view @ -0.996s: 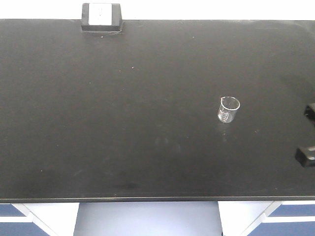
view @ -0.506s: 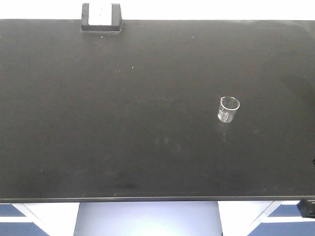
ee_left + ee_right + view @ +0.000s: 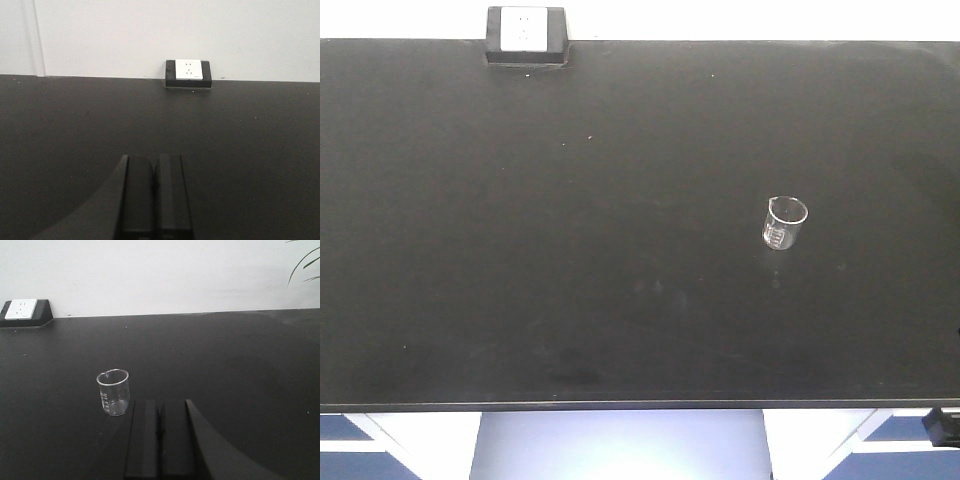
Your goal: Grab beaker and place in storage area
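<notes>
The beaker [image 3: 113,392] stands upright on the black desk [image 3: 570,250], just ahead-left of the right claw [image 3: 160,440]; both claws, left claw [image 3: 155,197] included, are closed and empty.

You see a matte black benchtop [image 3: 570,250], plain and unpatterned apart from a few pale specks and faint grey smudges. The beaker [image 3: 785,222] on it is clear glass with white graduation marks. At the benchtop's back edge, the socket box [image 3: 525,36] is black with a white face. Behind the benchtop the wall [image 3: 165,270] is off-white. Below its front edge, the cabinets [image 3: 620,445] show white and blue panels. Both grippers, left [image 3: 152,200] and right [image 3: 160,440], are black.
</notes>
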You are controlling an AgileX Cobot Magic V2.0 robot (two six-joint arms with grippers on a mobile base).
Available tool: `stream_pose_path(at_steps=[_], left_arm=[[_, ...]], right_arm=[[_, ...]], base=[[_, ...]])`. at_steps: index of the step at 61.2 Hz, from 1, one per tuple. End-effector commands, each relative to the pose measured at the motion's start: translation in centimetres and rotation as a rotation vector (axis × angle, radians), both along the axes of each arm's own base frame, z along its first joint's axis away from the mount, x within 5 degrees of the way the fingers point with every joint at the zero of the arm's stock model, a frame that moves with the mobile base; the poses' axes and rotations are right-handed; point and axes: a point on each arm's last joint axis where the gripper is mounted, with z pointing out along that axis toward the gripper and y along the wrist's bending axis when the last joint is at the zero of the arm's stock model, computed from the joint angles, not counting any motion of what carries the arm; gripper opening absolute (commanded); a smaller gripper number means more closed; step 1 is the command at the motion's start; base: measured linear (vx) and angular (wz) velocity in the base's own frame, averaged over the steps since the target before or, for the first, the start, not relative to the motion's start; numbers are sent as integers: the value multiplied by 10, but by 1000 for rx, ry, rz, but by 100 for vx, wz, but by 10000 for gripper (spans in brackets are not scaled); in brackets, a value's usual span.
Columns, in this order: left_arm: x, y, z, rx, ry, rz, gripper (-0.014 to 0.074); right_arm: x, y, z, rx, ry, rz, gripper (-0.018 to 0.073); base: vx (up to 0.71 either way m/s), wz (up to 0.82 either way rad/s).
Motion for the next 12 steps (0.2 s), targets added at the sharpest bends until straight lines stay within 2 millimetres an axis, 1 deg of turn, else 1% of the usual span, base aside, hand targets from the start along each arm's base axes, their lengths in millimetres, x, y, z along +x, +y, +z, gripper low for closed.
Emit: stream_pose_path(at_steps=[1,12], left_arm=[[0,-2,1,-12,-79,-20,-8],[0,-2,1,-12,-79,-20,-8]], right_arm=[[0,-1,4,-7,-86,-7,0],[0,-1,4,-7,-86,-7,0]], base=[[0,0],[0,0]])
